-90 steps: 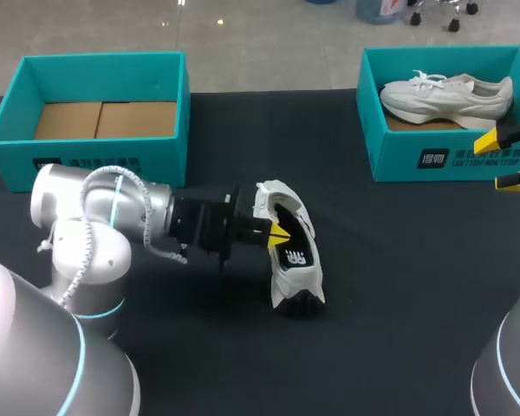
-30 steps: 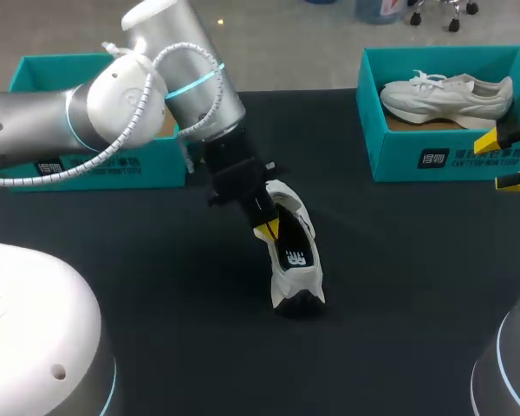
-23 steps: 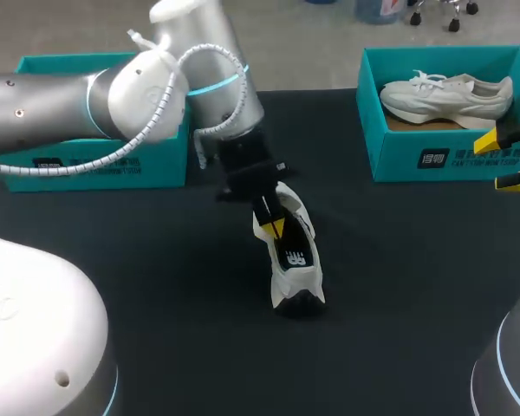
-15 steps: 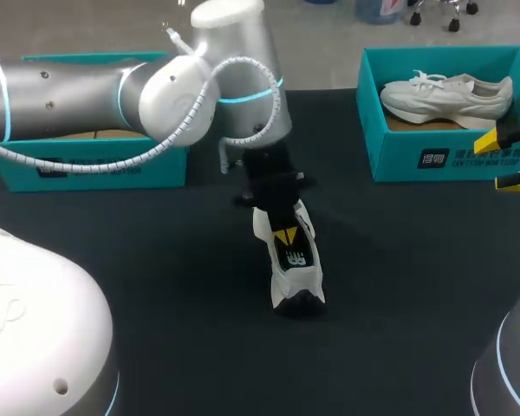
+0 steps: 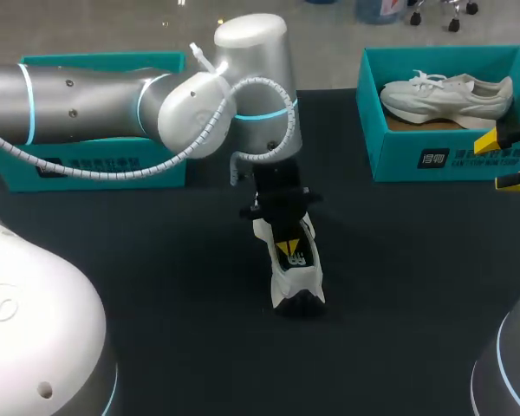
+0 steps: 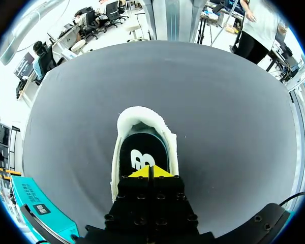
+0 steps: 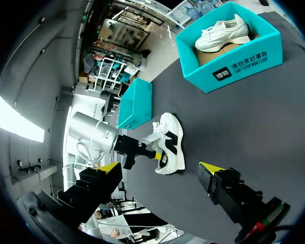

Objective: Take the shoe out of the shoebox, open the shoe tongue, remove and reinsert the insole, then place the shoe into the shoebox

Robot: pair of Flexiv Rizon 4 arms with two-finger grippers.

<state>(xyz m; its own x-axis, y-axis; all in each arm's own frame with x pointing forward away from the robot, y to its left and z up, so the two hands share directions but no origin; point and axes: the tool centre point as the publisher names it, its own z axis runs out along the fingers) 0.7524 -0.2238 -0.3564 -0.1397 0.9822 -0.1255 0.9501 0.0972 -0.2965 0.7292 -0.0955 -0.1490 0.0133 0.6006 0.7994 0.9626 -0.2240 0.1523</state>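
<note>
**Insole reinsertion.** The shoe (image 5: 296,270) lay on the tabletop (image 5: 399,286). The left gripper (image 6: 149,172) had its fingers closed together, tips dipped into the opening over the insole (image 6: 141,151), apparently to press it into place. The right gripper (image 5: 503,162) stood open beside the right-hand shoebox (image 5: 416,130).

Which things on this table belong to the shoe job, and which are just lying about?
Job in hand:
- shoe on the table
- its black insole
- left shoebox
- left pincer, tips together inside the shoe

Probably lying about:
- right shoebox
- second shoe inside it
- right pincer, open and away from the shoe
</note>
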